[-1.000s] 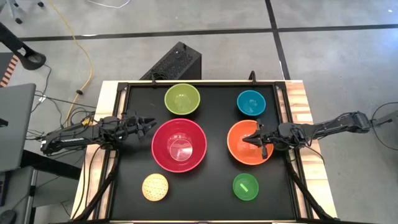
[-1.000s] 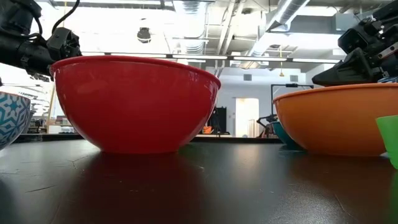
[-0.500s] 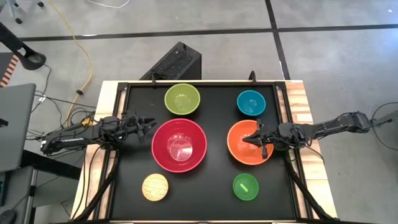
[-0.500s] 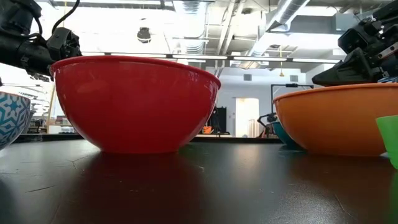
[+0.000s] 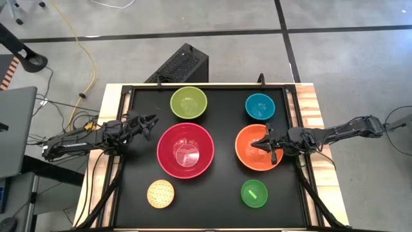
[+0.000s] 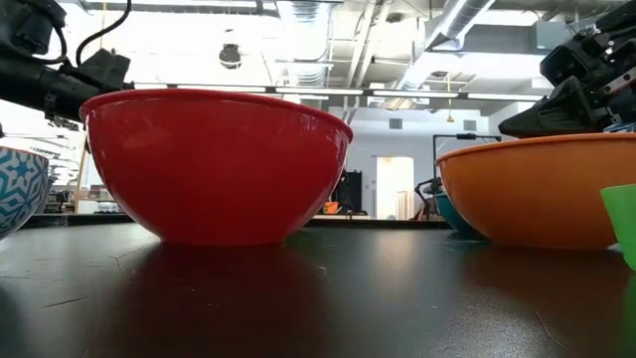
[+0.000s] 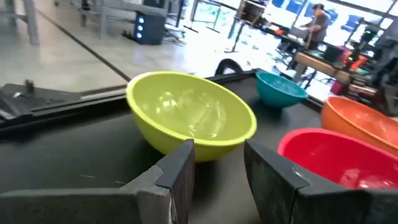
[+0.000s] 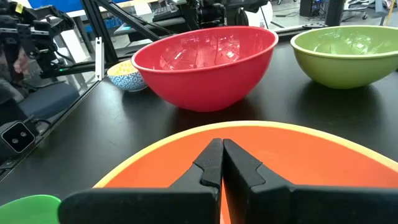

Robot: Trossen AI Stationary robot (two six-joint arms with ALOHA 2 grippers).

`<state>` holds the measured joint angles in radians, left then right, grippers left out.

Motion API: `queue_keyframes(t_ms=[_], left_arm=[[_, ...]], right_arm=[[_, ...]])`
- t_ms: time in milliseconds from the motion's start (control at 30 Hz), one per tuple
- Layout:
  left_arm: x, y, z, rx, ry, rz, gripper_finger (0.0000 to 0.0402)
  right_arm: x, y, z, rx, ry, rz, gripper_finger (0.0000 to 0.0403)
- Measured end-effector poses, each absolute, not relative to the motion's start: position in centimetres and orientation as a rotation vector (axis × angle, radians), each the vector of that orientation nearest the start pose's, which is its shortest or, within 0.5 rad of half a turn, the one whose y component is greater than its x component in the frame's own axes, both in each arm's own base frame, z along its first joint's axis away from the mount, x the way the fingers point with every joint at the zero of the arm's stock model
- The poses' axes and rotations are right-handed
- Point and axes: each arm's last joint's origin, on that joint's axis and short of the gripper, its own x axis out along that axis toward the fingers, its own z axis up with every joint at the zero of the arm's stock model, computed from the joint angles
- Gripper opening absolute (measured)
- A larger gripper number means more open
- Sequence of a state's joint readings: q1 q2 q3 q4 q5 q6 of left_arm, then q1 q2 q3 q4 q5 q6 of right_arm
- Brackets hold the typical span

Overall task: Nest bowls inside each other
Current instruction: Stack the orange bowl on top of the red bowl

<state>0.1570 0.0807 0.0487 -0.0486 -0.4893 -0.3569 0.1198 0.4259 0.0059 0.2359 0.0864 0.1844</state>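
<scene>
Six bowls stand apart on the black table top, each on its base. The big pink-red bowl [image 5: 185, 149] is in the middle and the orange bowl [image 5: 248, 160] to its right. The lime-yellow bowl [image 5: 188, 102] and teal bowl [image 5: 260, 106] are at the far side. The small pale yellow bowl [image 5: 160, 193] and bright green bowl [image 5: 254, 193] are near. My left gripper [image 5: 152, 124] is open and level, left of the pink-red bowl, and points at the lime-yellow bowl [image 7: 193, 121]. My right gripper [image 5: 256, 145] is shut and hovers over the orange bowl's hollow [image 8: 261, 140].
A black perforated box [image 5: 183, 64] stands on the floor beyond the far edge. Black frame rails [image 5: 295, 109] run along the table's sides. Bare black top [image 5: 209, 193] lies between the two small near bowls.
My left gripper has swung its fingers toward the table's far edge, off the pink-red bowl's rim and onto the lime-yellow bowl, and has stayed open. The bowls and my right gripper have kept still.
</scene>
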Motion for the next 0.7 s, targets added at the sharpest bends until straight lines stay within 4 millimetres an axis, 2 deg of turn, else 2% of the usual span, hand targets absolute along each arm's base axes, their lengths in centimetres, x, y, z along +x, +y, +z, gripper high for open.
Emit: queue_keyframes(t_ms=[167, 333, 467, 600, 700], left_arm=[[9.4, 2.8, 16.9, -0.368, -0.046, 0.643, 0.0128], [9.4, 2.8, 16.9, -0.585, -0.110, 0.616, 0.0128], [9.5, 2.6, 16.9, -0.656, -0.100, 0.534, 0.0128], [9.6, 2.5, 17.0, -0.691, -0.115, 0.493, 0.0128], [9.6, 2.5, 17.9, -0.711, -0.209, 0.451, 0.0128]], right_arm=[[12.2, 1.2, 15.0, 0.165, 0.185, 0.016, 0.0031], [12.2, 1.2, 15.0, 0.165, 0.184, 0.016, 0.0031], [12.3, 1.2, 15.2, 0.162, 0.162, 0.011, 0.0031], [12.4, 0.8, 16.3, 0.189, 0.102, -0.035, 0.0031], [12.7, 0.6, 18.8, 0.282, -0.008, -0.054, 0.0031]])
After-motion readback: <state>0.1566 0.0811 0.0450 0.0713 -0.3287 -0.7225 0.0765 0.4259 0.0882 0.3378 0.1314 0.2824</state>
